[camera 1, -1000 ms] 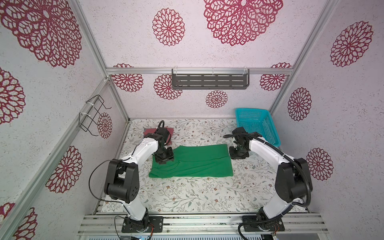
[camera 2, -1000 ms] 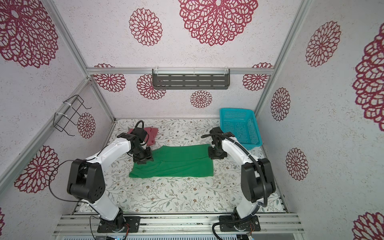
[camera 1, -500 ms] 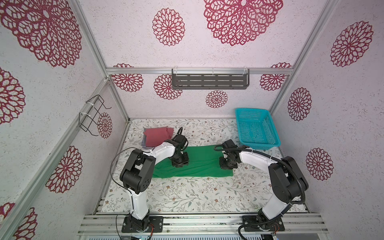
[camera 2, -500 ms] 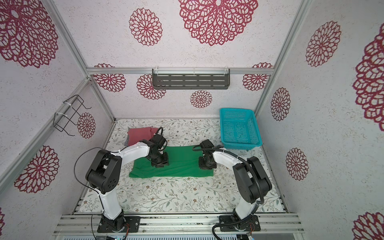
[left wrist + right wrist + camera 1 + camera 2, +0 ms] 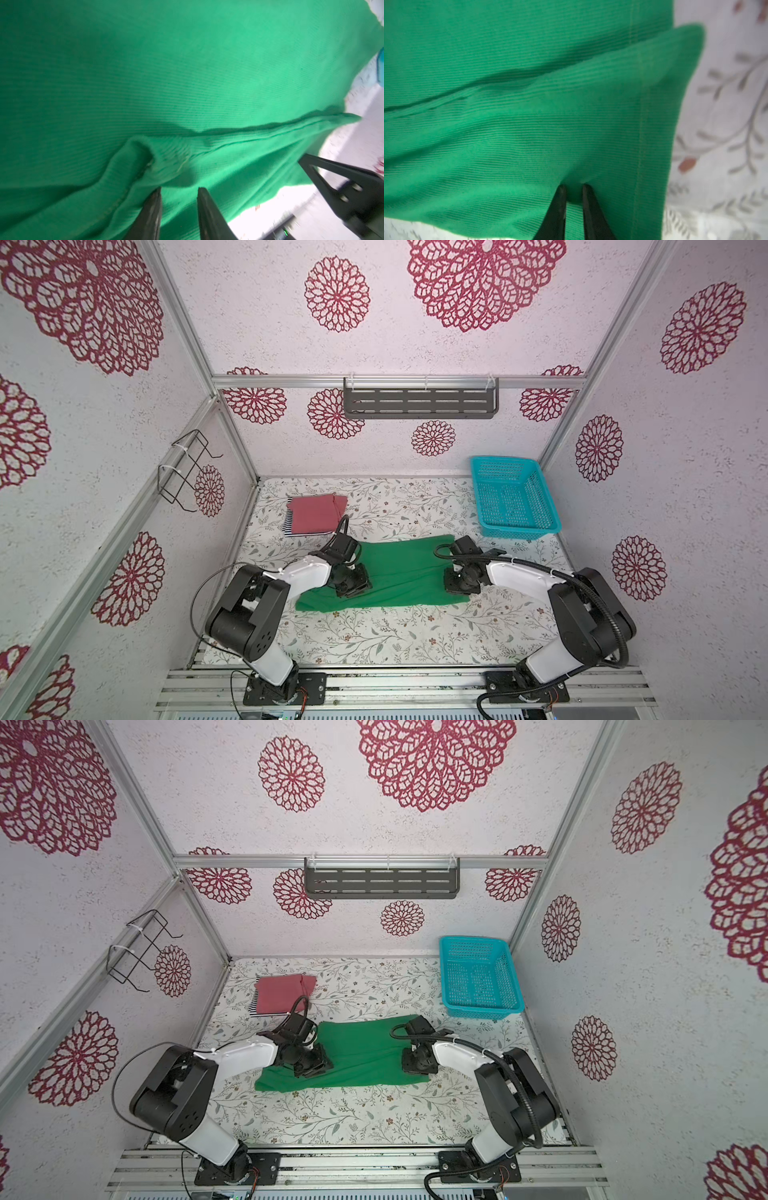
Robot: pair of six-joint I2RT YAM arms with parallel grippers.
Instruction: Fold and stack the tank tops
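A teal mesh basket (image 5: 515,531) was seen at the far right corner of the floral bench (image 5: 374,639), with only its own mesh floor showing inside. The green tank top (image 5: 403,568) was spread mid-bench, a flap doubled over it. The right fingers (image 5: 558,207) were clamped on a pinch of it. The left fingers (image 5: 151,214) were held slightly apart at a fold, and a grip could not be told. At the far left, the red-pink tank top (image 5: 316,514) was laid folded upon the striped tank top (image 5: 288,526). A grey shelf (image 5: 419,404) and a wire rack (image 5: 183,472) were carried by the medallion-patterned walls (image 5: 257,323).
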